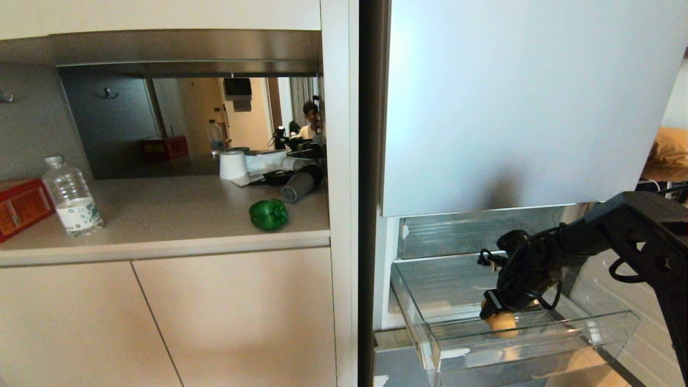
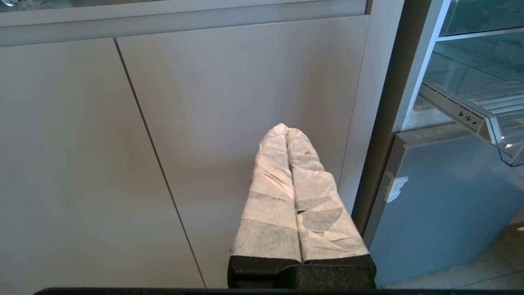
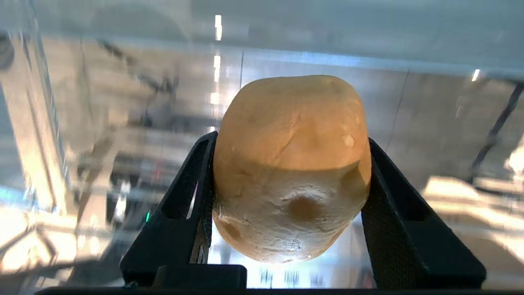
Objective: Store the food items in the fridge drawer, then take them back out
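In the head view my right gripper (image 1: 504, 310) reaches down into the pulled-out clear fridge drawer (image 1: 543, 344), shut on the tan potato (image 1: 503, 324). The right wrist view shows the potato (image 3: 290, 164) squeezed between both black fingers (image 3: 192, 192), with the drawer's clear wall just beyond it. The green bell pepper (image 1: 269, 214) lies on the counter near its front edge, left of the fridge. My left gripper (image 2: 286, 129) is shut and empty, its white-wrapped fingers pressed together in front of the lower cabinet doors.
A water bottle (image 1: 72, 198) and a red box (image 1: 21, 207) stand at the counter's left. A white cup (image 1: 233, 165) and a dark hair dryer (image 1: 301, 184) sit at the back. A second clear drawer (image 1: 473, 236) sits above. A person shows in the mirror (image 1: 310, 121).
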Controlling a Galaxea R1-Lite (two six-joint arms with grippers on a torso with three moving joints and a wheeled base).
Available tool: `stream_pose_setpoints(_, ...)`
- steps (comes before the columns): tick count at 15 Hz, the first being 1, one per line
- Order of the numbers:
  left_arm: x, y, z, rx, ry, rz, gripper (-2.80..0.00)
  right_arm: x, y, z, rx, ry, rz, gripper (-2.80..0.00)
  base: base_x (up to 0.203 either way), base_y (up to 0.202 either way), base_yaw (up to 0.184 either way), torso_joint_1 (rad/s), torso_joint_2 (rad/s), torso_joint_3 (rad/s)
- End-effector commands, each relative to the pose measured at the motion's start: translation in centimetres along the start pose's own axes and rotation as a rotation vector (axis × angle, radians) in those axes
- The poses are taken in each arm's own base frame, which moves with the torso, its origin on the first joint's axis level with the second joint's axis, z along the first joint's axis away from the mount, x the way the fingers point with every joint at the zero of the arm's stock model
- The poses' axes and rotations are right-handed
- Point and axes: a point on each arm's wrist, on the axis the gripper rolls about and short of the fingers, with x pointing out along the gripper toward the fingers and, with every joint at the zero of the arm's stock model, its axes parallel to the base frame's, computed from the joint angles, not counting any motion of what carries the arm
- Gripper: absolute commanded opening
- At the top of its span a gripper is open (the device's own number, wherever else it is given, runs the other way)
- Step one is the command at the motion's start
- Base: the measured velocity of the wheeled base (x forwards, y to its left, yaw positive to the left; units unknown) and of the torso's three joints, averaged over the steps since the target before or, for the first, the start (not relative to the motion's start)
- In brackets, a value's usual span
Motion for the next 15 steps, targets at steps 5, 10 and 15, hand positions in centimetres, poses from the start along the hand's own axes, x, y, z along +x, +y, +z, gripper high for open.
stream_pose_setpoints(5,0.0,0.0,0.0,0.0,-0.002,0.0,-2.8,1.9,0.1,-1.5,-0.026,-0.174,-0.026,-2.8,0.0,0.0,0.0,0.0,0.0,0.0)
stream_pose_setpoints(10,0.0,0.0,0.0,0.0,-0.001,0.0,-2.8,1.7,0.1,-2.6,-0.039,-0.342,-0.055,-2.8,0.0,0.0,0.0,0.0,0.0,0.0)
stream_pose_setpoints(15,0.0,0.0,0.0,0.0,-0.001,0.0,-2.8,0.8,0.2,-3.8,-0.056,-0.524,-0.093,-2.8,0.0,0.0,0.0,0.0,0.0,0.0)
